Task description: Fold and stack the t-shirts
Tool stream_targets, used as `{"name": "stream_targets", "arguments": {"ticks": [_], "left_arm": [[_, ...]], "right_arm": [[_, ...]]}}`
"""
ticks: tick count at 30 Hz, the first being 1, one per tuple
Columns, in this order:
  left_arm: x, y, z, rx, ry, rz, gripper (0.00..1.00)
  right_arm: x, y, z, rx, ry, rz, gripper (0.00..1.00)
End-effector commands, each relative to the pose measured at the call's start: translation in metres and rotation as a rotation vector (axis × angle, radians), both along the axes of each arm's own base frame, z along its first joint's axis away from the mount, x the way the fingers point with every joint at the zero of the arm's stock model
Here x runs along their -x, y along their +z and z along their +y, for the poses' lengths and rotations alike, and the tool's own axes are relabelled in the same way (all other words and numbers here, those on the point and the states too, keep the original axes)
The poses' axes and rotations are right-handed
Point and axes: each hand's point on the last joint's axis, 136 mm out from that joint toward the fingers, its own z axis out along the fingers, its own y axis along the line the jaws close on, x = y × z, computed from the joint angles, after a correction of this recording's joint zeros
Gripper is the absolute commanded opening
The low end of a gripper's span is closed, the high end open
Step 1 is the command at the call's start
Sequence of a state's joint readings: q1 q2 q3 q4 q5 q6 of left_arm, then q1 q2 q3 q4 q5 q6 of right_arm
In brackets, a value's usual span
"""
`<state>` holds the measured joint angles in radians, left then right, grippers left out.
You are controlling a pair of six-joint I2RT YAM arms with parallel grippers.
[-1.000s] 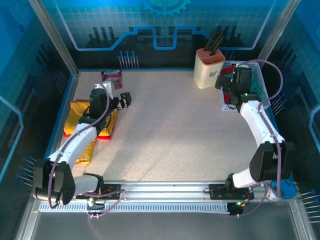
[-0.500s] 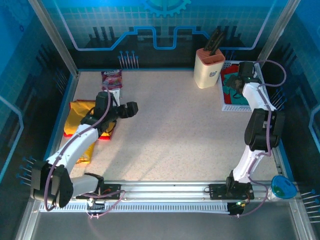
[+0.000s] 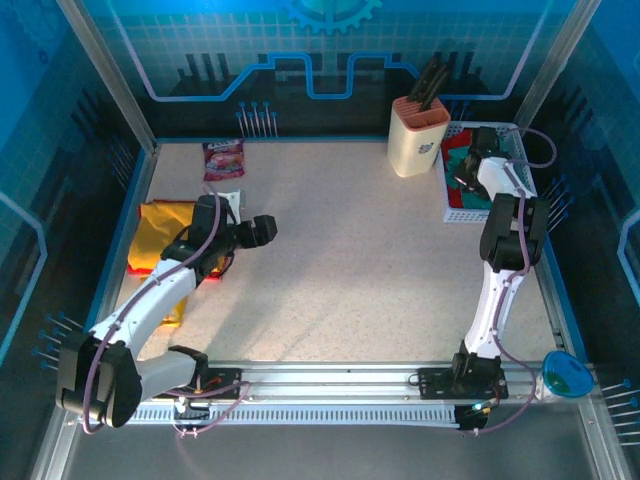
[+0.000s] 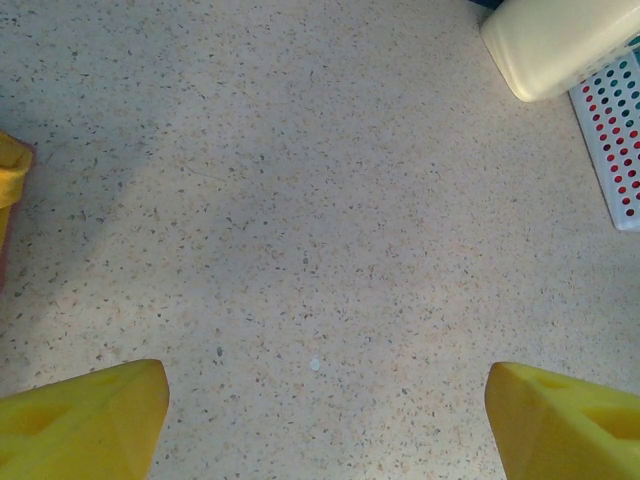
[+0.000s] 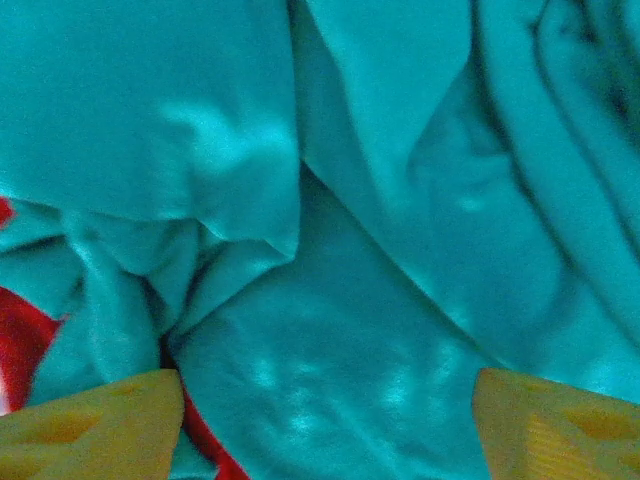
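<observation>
Has the right gripper (image 5: 325, 420) low in the basket (image 3: 462, 212), jaws wide, nothing pinched yet, likely to grab the teal tee (image 5: 380, 300) bunched right under it. Shows a bit of red tee (image 5: 25, 335) to its left. Holds the left gripper (image 4: 325, 420) wide over bare table (image 4: 300, 200), empty, yellow tee (image 3: 160, 225) just behind. Can't make out the teal tee's edges or print.

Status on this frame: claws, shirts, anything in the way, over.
Left claw open over the table. Right claw open, down in the basket, close over the teal t-shirt. Red t-shirt bunched beside it. No obstruction seen.
</observation>
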<state>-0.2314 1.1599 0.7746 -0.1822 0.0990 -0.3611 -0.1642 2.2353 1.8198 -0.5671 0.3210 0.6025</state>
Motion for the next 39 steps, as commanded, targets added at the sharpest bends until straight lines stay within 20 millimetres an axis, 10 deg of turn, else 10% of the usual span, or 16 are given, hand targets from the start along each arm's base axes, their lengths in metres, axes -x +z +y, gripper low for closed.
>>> {"name": "stream_targets", "arguments": {"ticks": [1,7,18,39], "left_arm": [[0.004,-0.001,-0.003,0.010,-0.010,-0.001,0.84],[0.004,-0.004,-0.004,0.031,-0.003,0.001,0.83],[0.004,-0.001,-0.011,0.060,-0.020,0.000,0.83],[0.003,0.011,-0.021,0.133,-0.037,-0.010,0.83]], "right_arm": [[0.003,-0.007,0.000,-0.022,-0.011,0.029,0.63],[0.003,0.023,-0.002,-0.013,0.010,-0.045,0.02],[0.037,0.159,0.009,0.178,0.023,-0.385,0.00],[0.176,0.302,0.136,0.484,0.341,-0.733,0.00]]}}
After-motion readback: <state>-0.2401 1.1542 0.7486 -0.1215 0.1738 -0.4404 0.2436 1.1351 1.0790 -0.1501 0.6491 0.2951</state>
